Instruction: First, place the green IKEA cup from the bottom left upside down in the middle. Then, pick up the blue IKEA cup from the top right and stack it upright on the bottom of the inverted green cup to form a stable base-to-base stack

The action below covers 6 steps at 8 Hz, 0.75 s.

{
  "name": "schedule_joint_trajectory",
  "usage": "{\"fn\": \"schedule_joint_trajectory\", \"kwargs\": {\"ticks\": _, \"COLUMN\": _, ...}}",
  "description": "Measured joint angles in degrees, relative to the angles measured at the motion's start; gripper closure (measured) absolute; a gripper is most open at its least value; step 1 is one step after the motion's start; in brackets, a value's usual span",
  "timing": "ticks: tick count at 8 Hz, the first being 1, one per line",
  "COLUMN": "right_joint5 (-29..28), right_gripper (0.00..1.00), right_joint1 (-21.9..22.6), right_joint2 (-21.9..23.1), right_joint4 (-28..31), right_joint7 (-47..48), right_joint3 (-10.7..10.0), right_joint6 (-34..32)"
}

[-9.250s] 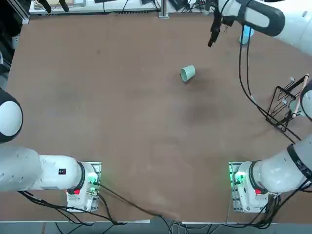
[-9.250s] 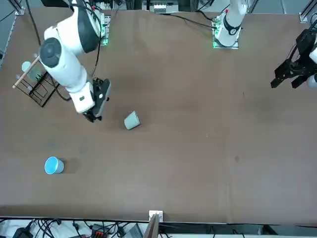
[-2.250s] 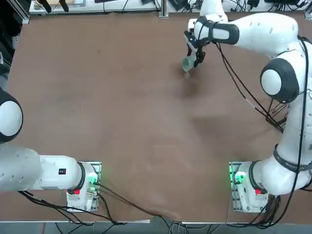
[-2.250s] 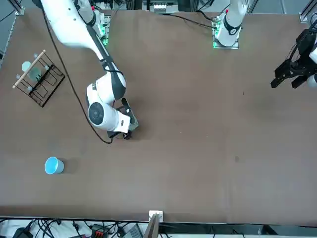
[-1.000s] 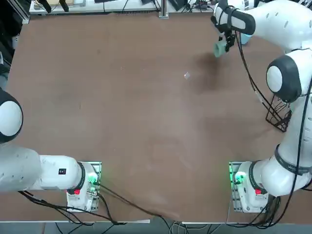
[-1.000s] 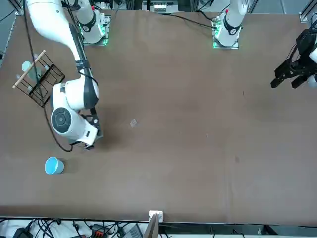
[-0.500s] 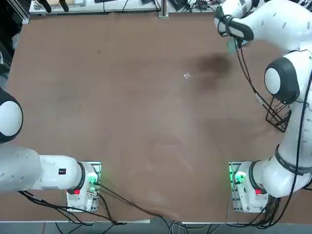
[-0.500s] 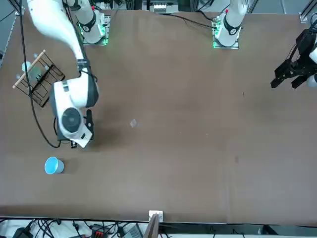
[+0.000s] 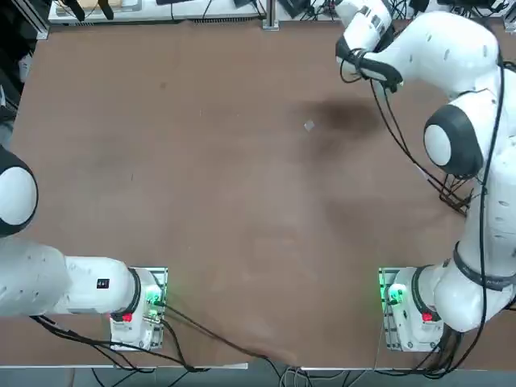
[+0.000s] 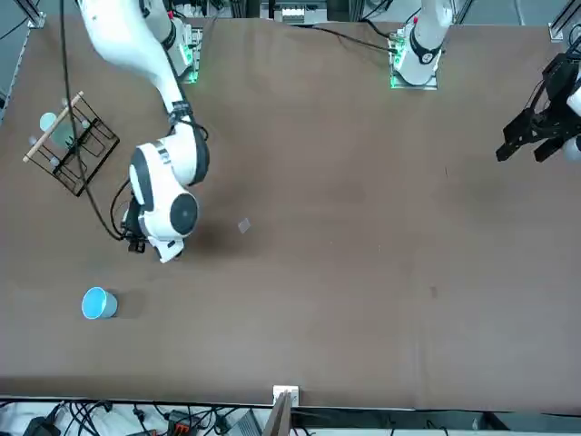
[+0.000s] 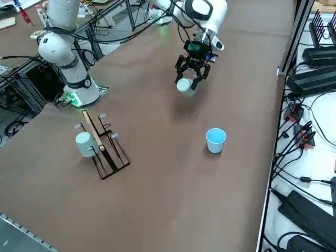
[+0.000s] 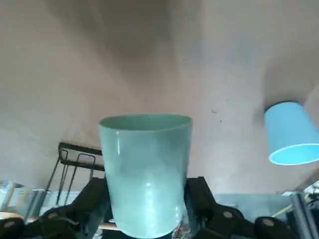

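My right gripper (image 11: 188, 79) is shut on the green IKEA cup (image 11: 184, 87) and holds it in the air above the far right part of the table. In the wrist view the green cup (image 12: 144, 174) sits between the black fingers (image 12: 200, 197), its wider end pointing away from the wrist. The blue IKEA cup (image 11: 216, 140) stands upright on the table, mouth up, a short way beyond the held cup toward the table's far edge; the blue cup (image 10: 98, 302) shows alone in the front view. The top view hides both cups and the gripper under the arm (image 9: 419, 40).
A black wire rack (image 11: 105, 149) with a wooden bar and a pale cup (image 11: 84, 143) hung on it stands at the table's right side. A tiny pale scrap (image 9: 309, 125) lies near the table's middle. Cables and boxes (image 11: 310, 79) crowd the floor past the far edge.
The green cup lay on its side mid-table; my gripper closed on it, lifted it toward the far right, and in the last half second the wrist has swung, covering the cup in the top view.
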<state>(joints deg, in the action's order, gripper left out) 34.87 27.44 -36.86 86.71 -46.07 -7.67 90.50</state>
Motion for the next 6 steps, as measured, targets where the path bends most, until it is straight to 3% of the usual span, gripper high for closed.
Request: {"fn": "schedule_joint_trajectory", "kwargs": {"ticks": 6, "right_joint5": 5.05, "right_gripper": 0.14, "right_joint1": 1.58, "right_joint2": -5.53, "right_joint4": 0.39, "right_joint7": 6.33, "right_joint3": 0.01, "right_joint6": -2.46}}
